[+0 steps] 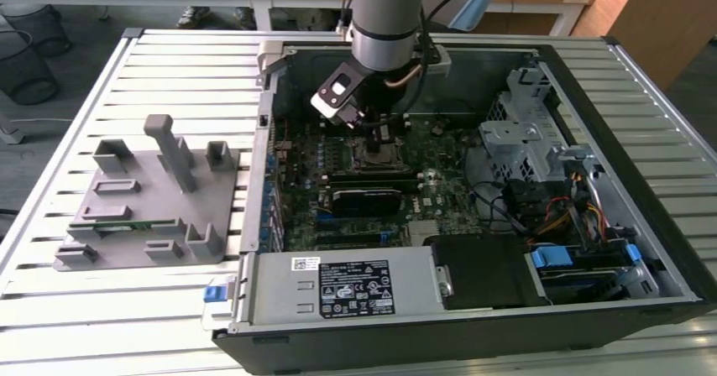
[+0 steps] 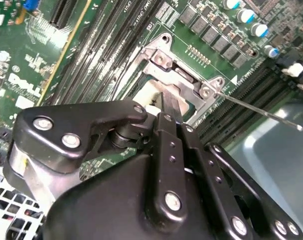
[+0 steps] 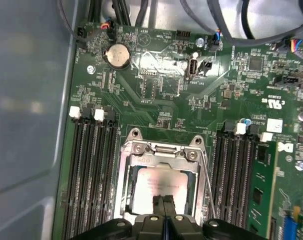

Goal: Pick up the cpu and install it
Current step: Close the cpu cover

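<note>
Cpu point(image 3: 159, 182) lies in the motherboard socket point(image 3: 123, 172); closed jaws at its edge.

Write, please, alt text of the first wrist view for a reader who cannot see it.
The claw, shut, points at a silvery square chip lying in the metal-framed socket of a green circuit board. Dark memory slots flank the socket on both sides.

Grey arm point(image 1: 387, 23) capped in pale blue; white-and-black camera point(image 1: 336, 95) and looped cable point(image 1: 400, 77) at wrist; black gripper point(image 2: 164, 107) of jointed bars, studded with silver screws point(image 2: 172, 201).
</note>
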`<state>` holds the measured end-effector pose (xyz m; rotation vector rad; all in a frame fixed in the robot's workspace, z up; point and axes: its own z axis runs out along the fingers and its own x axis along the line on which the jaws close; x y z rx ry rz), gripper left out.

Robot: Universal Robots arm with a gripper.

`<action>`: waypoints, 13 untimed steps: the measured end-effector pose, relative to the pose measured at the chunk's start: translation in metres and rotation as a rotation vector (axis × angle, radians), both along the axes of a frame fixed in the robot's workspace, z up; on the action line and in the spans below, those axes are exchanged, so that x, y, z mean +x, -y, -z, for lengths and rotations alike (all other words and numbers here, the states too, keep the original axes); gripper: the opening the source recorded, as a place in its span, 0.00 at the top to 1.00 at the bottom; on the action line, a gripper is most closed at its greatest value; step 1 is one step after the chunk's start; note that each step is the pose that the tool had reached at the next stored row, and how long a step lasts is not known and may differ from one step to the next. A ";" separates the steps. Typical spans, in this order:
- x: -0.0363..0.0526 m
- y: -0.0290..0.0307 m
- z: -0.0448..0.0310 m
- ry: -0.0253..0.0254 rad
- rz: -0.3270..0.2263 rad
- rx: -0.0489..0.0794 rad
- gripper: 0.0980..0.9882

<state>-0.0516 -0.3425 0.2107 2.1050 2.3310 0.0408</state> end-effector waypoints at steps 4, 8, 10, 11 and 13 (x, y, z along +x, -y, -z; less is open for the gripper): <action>0.0000 0.0000 -0.0094 -0.0001 0.000 0.000 0.99; 0.0043 0.0001 -0.0092 -0.0004 0.000 0.000 0.99; 0.0064 0.0001 -0.0091 -0.0005 0.000 0.000 0.99; 0.0075 0.0001 -0.0091 -0.0005 0.000 0.000 0.99; 0.0099 0.0001 -0.0091 -0.0005 0.000 0.000 0.99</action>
